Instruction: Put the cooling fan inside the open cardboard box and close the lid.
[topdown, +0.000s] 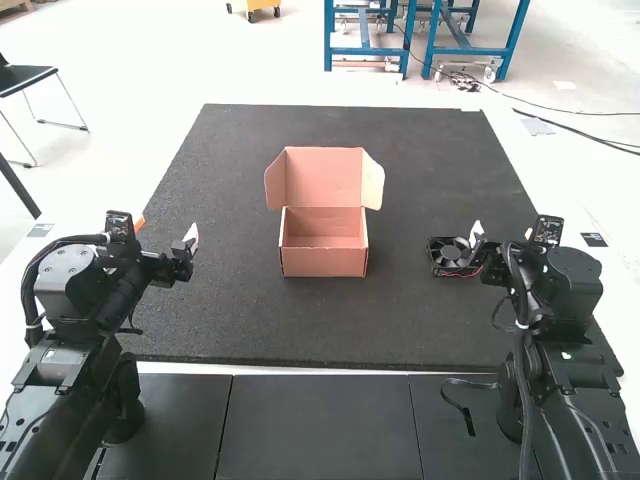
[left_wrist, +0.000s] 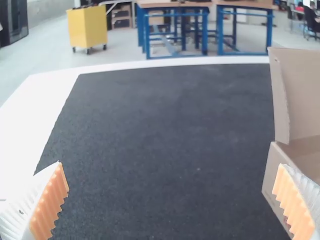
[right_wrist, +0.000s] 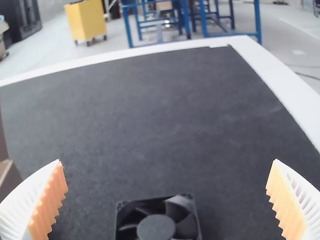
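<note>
Black square plastic cooling fan (topdown: 450, 256) sits on the dark mat (topdown: 420, 330) just ahead of the right claw (topdown: 477, 246), fingers spread and empty, so the pickup is yet to come: lower, then clench on the frame. Open brown cardboard box (topdown: 323, 240) waits mid-mat, lid up, path clear; left claw (topdown: 186, 246) hangs released off to its left

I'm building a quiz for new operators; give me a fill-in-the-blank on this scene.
The lid of the cardboard box stands ___. The cooling fan lies on the black mat near the right gripper, not yet ___ the box. The left gripper, fingers apart, holds ___.
Missing words: open; inside; nothing.
</note>
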